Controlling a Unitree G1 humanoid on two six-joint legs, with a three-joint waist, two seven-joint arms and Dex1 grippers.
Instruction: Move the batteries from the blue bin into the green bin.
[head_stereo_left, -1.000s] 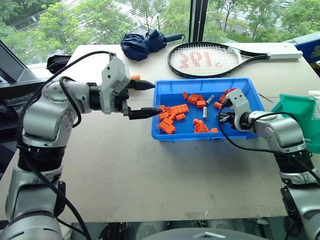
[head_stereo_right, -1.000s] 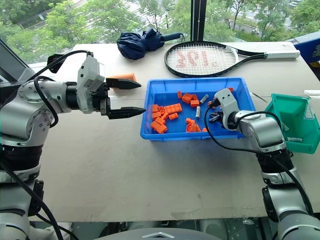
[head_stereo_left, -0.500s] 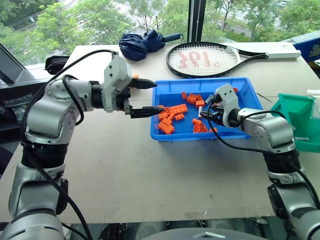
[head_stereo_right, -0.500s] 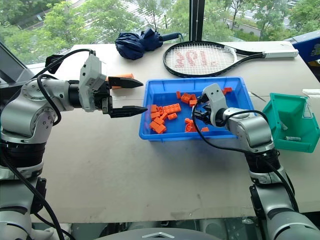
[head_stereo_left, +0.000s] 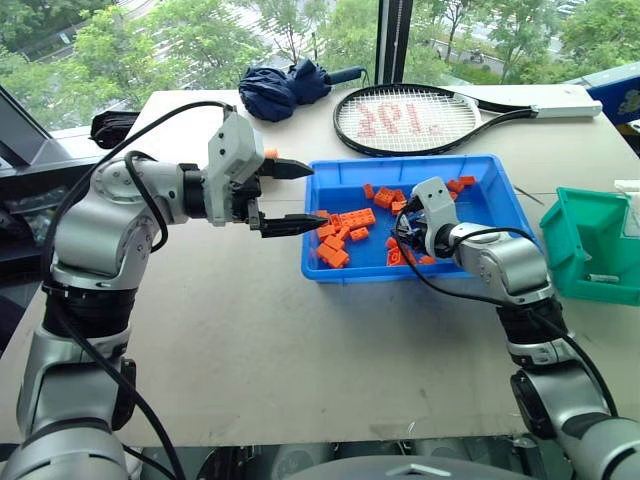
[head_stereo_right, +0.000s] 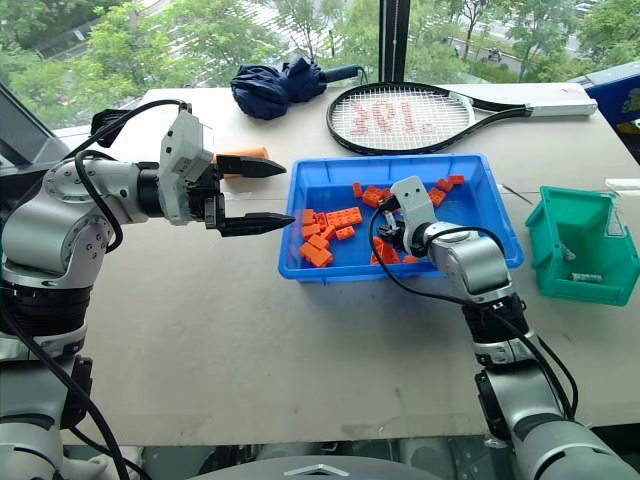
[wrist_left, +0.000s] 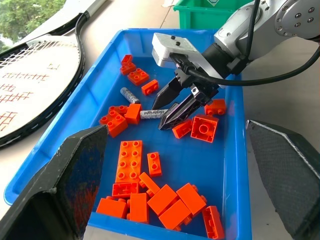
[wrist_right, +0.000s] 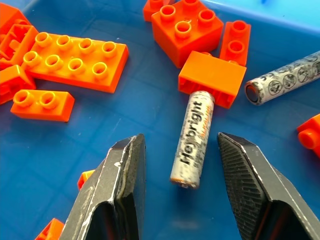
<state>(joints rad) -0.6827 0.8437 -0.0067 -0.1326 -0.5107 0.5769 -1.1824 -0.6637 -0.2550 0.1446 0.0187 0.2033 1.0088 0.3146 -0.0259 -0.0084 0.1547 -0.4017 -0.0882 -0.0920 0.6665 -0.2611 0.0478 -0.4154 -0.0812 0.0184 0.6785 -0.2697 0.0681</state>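
- The table (head_stereo_left: 250, 350) is a pale, wide top set before a window with green trees beyond; the blue bin (head_stereo_left: 345, 275) sits near the middle of its far half.
- The left arm reaches in from the bin's left side, bent at the elbow, its left gripper (head_stereo_left: 300, 195) held level above the table and pointing toward the bin's left rim, jaws spread wide with nothing between them.
- The right arm stretches into the blue bin, its right gripper (wrist_left: 172, 102) tilted down among the orange bricks (wrist_left: 131, 160); its jaws stand apart (roughly half spread) on either side of one battery (wrist_right: 193, 137) lying flat on the bin floor, not pinching it.
- A racket (head_stereo_left: 420, 118) lies just behind the blue bin, a folded dark umbrella (head_stereo_left: 285, 88) to the bin's far left.
- The green bin (head_stereo_left: 595, 245) stands well right of the blue bin.
- A second battery (wrist_right: 285, 77) lies near the first, beside a brick, inside the blue bin.
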